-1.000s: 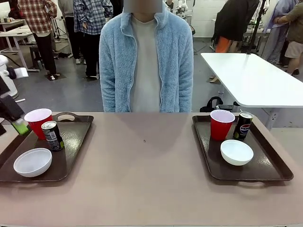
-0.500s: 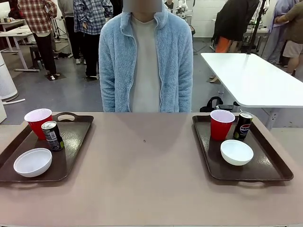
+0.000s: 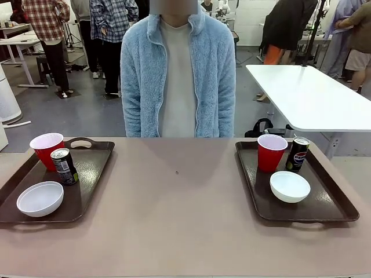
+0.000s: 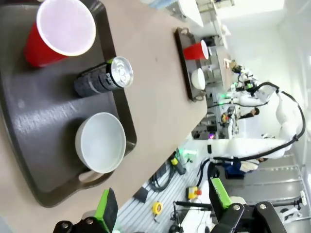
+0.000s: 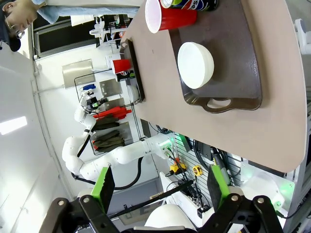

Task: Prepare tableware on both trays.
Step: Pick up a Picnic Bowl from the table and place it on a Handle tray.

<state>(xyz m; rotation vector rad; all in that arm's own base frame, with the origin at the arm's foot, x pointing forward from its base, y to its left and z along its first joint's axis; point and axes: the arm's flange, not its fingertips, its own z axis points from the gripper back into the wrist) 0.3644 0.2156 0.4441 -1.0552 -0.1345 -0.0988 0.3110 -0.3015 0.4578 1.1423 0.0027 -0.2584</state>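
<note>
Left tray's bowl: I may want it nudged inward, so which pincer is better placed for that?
Likely the left. The left pincer hangs open just off the table edge beside the left tray, near its bowl. The right pincer, also open, sits by the right tray, across the table.

The front camera sits high at the robot's edge of the bench (image 3: 179, 231), facing straight across to the person (image 3: 178, 69) at 12 o'clock, with one tray (image 3: 87, 174) at 9 o'clock and the other tray (image 3: 324, 202) at 3 o'clock.

The left wrist camera hangs high and rolled sideways over the near tray (image 4: 29, 145), its fingers (image 4: 107, 208) rising at 6 o'clock; the far tray (image 4: 183, 63) lies toward 1 o'clock.

The right wrist camera, also rolled and farther off, looks down on its tray (image 5: 243, 58) at 1 o'clock, the opposite tray (image 5: 133, 63) toward 11 o'clock.

All three views share both trays and the bench.
</note>
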